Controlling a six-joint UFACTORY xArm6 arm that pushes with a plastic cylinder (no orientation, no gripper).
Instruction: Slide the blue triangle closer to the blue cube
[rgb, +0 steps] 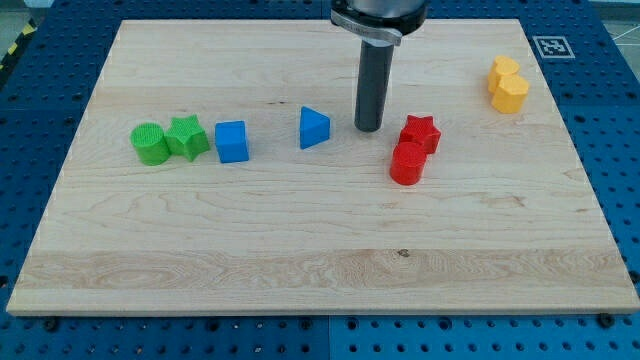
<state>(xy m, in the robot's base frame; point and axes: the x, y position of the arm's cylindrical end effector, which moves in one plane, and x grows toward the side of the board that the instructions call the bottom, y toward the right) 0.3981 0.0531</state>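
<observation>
The blue triangle (314, 128) lies near the middle of the wooden board (300, 250). The blue cube (232, 141) sits to the triangle's left, with a gap about one block wide between them. My tip (368, 128) rests on the board just to the right of the blue triangle, a small gap apart from it. The tip stands between the triangle and the red blocks.
A green cylinder (150, 143) and a green star (187, 137) touch each other left of the blue cube. A red star (420, 133) and a red cylinder (407, 163) sit right of the tip. Two yellow blocks (507, 85) lie at the upper right.
</observation>
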